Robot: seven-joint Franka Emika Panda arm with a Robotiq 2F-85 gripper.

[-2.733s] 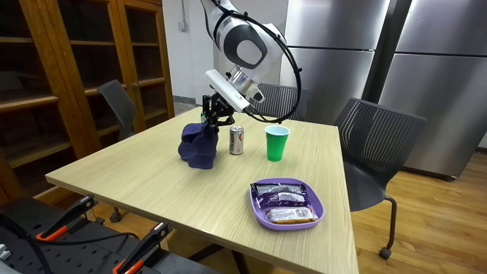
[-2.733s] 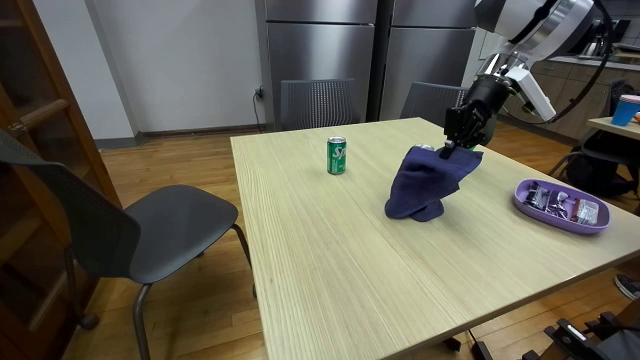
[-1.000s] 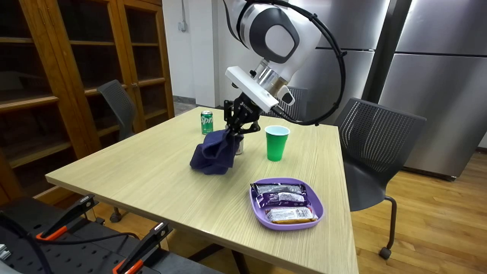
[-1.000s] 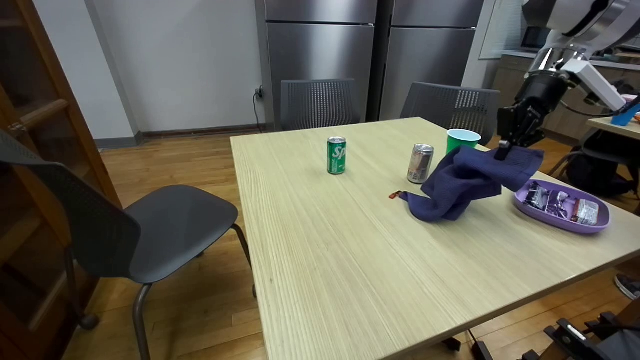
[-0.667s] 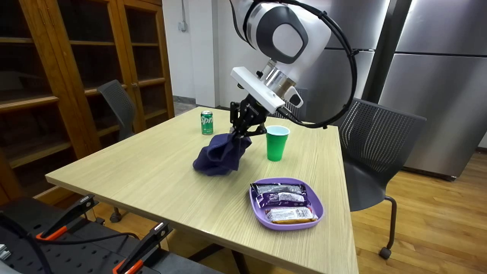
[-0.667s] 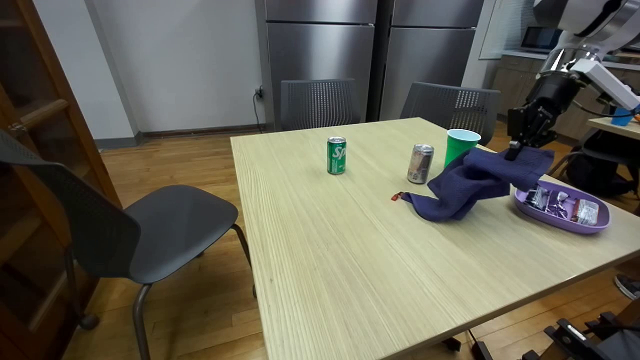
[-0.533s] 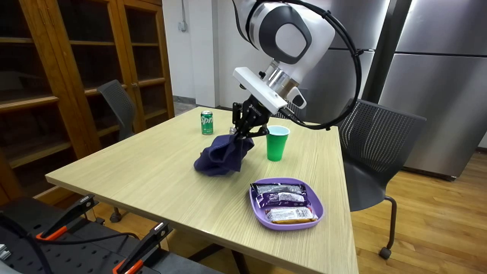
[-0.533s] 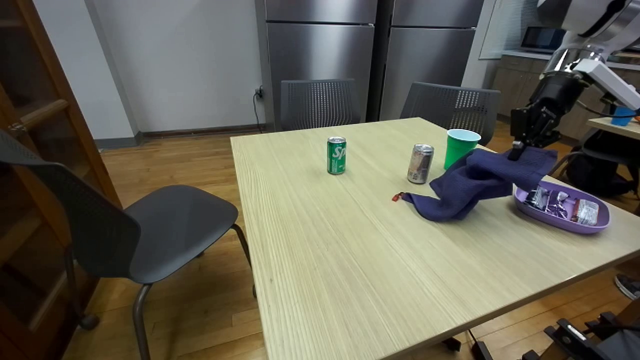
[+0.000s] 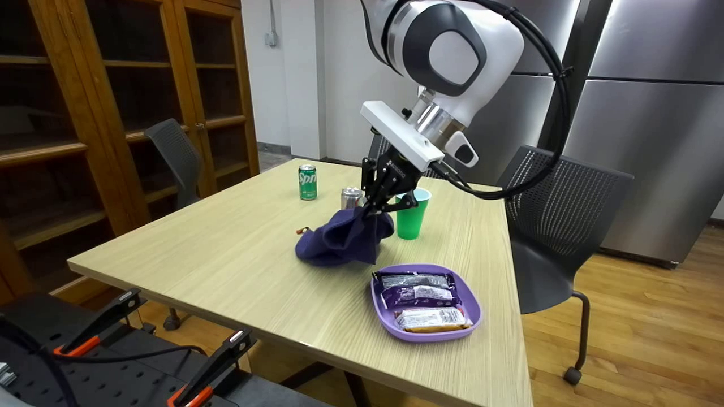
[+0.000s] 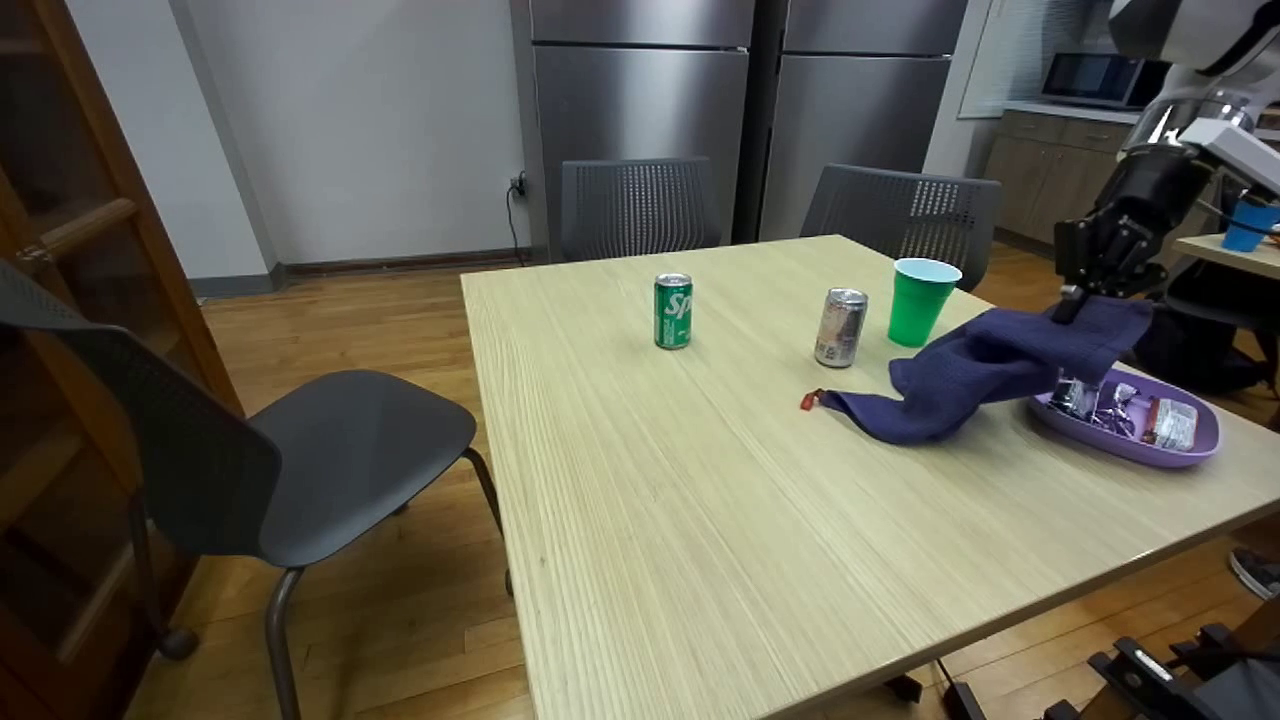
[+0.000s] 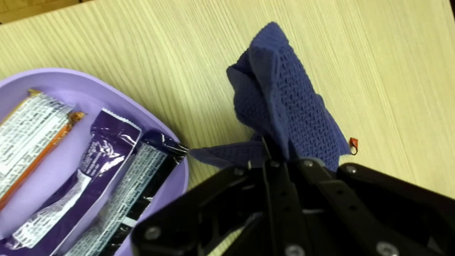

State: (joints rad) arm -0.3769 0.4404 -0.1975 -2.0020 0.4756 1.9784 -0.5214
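A navy waffle-weave cloth (image 11: 302, 113) is pinched between the fingertips of my gripper (image 11: 280, 151), which is shut on it. In both exterior views the gripper (image 9: 366, 212) lifts one part of the cloth (image 10: 960, 375), while the rest trails on the table. A small red tag (image 10: 810, 400) marks its trailing corner. Close by is a purple tray (image 11: 85, 99) holding wrapped bars (image 9: 432, 317). One cloth corner points at the tray rim; whether they touch, I cannot tell. The fingertips themselves are largely hidden by cloth folds.
A silver can (image 10: 841, 327) and a green cup (image 10: 921, 303) stand upright just behind the cloth. Farther back is a green Sprite can (image 9: 307, 182). Grey chairs (image 10: 890, 210) surround the wooden table (image 10: 640, 500). Black clamps (image 9: 215, 362) sit at its near side.
The gripper has moved right in both exterior views, closer to the purple tray, dragging the cloth along. More of the silver can shows now in the second exterior view. The cans, cup and tray have stayed put.
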